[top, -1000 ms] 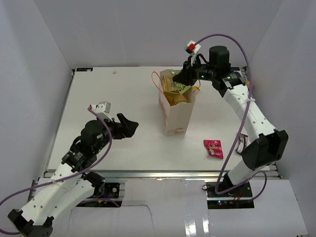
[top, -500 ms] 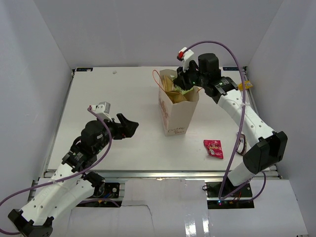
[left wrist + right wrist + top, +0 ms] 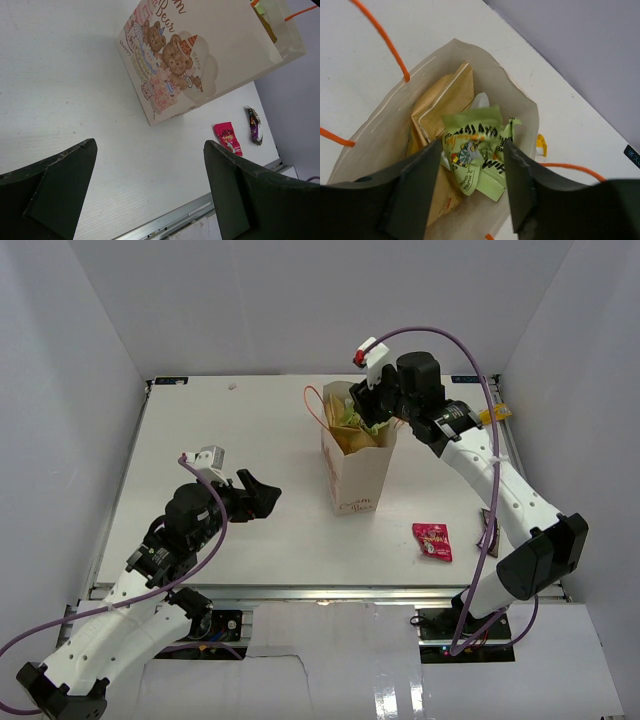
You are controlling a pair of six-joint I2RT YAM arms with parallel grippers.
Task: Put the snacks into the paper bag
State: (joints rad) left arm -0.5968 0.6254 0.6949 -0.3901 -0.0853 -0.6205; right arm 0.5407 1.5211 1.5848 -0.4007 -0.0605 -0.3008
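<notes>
The cream paper bag [image 3: 357, 468] stands upright mid-table with orange cord handles [image 3: 379, 34]; its bear-printed side shows in the left wrist view [image 3: 210, 45]. My right gripper [image 3: 364, 410] is over the bag's mouth, opening at a crumpled green packet [image 3: 472, 142] just inside the rim [image 3: 385, 115]. A large yellow chip bag [image 3: 437, 107] stands inside the bag. A pink-red packet [image 3: 432, 541] and a dark packet [image 3: 488, 533] lie on the table to the bag's right. My left gripper [image 3: 262, 492] is open and empty, left of the bag.
White walls enclose the table on three sides. The pink-red packet [image 3: 228, 137] and dark packet [image 3: 254, 125] also show in the left wrist view, near the table's metal front edge. A small yellow thing [image 3: 540, 145] lies on the table just beyond the bag.
My right gripper has opened partway over the bag's mouth at the green packet. The left arm has not moved.
</notes>
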